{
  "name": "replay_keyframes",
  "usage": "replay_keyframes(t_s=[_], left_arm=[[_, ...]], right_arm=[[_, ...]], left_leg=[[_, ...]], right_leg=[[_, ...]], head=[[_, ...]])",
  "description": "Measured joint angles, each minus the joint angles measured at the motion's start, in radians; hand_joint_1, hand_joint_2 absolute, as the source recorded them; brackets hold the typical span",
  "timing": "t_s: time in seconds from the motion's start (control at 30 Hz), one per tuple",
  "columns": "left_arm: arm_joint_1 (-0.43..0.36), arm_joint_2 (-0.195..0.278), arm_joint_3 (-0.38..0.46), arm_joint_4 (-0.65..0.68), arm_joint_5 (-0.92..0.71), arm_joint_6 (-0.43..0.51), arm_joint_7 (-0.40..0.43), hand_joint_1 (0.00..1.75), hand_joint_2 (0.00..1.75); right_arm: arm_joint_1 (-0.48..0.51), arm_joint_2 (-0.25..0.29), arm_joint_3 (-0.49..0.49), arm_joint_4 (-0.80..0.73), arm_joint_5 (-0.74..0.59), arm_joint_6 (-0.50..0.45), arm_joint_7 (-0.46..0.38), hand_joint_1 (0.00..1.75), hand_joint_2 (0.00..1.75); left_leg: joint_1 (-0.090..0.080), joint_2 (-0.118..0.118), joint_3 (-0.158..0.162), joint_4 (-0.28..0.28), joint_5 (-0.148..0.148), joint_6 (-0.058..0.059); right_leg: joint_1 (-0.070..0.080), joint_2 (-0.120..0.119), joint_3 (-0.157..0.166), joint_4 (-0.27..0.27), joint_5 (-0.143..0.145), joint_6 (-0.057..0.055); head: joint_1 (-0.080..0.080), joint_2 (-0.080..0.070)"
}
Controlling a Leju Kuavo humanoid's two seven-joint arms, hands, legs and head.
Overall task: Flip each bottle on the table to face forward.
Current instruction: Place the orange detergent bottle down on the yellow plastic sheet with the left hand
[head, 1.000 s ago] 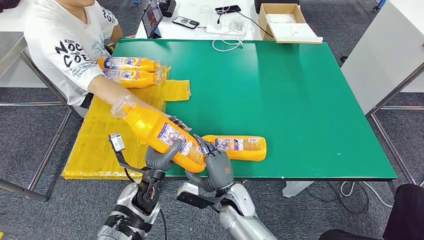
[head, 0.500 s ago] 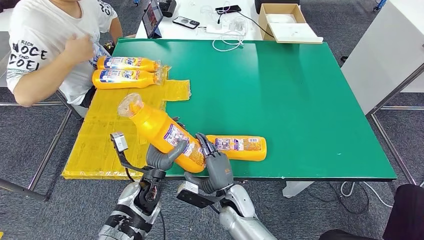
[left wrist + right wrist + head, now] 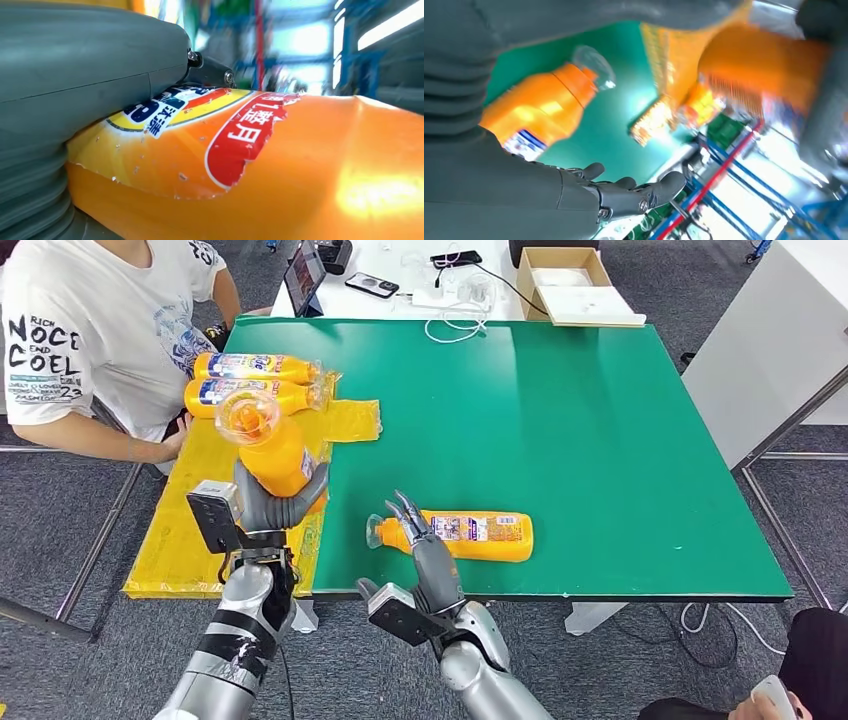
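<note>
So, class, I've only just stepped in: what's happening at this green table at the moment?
The left robot hand grips an orange bottle held upright above the yellow sheet at the green table's edge. The right robot hand is open, fingers apart, beside a second bottle lying on the table. Two more bottles lie on the sheet near a seated person.
</note>
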Motion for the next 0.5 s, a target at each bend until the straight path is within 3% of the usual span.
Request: replay_keyframes(t_s=[0.27, 0.37, 0.5], left_arm=[[-0.093, 0.052, 0.051, 0.111, -0.221, 0.305, -0.007, 1.75, 1.75], [-0.125, 0.069, 0.100, 0.182, -0.414, 0.353, -0.001, 1.75, 1.75], [-0.155, 0.076, 0.234, 0.282, -0.722, 0.360, 0.024, 1.75, 1.75]], right_arm=[[0.029, 0.000, -0.050, -0.169, -0.131, -0.042, -0.073, 0.00, 0.00], [0.054, -0.001, -0.058, -0.253, -0.192, -0.113, -0.085, 0.00, 0.00], [0.076, -0.005, -0.059, -0.360, -0.242, -0.198, -0.088, 0.00, 0.00]], left_leg=[[0.000, 0.000, 0.000, 0.000, 0.000, 0.000], [0.000, 0.000, 0.000, 0.000, 0.000, 0.000], [0.000, 0.001, 0.000, 0.000, 0.000, 0.000]], right_leg=[[0.000, 0.000, 0.000, 0.000, 0.000, 0.000], [0.000, 0.000, 0.000, 0.000, 0.000, 0.000], [0.000, 0.001, -0.001, 0.000, 0.000, 0.000]], head=[[0.000, 0.000], [0.000, 0.000], [0.000, 0.000]])
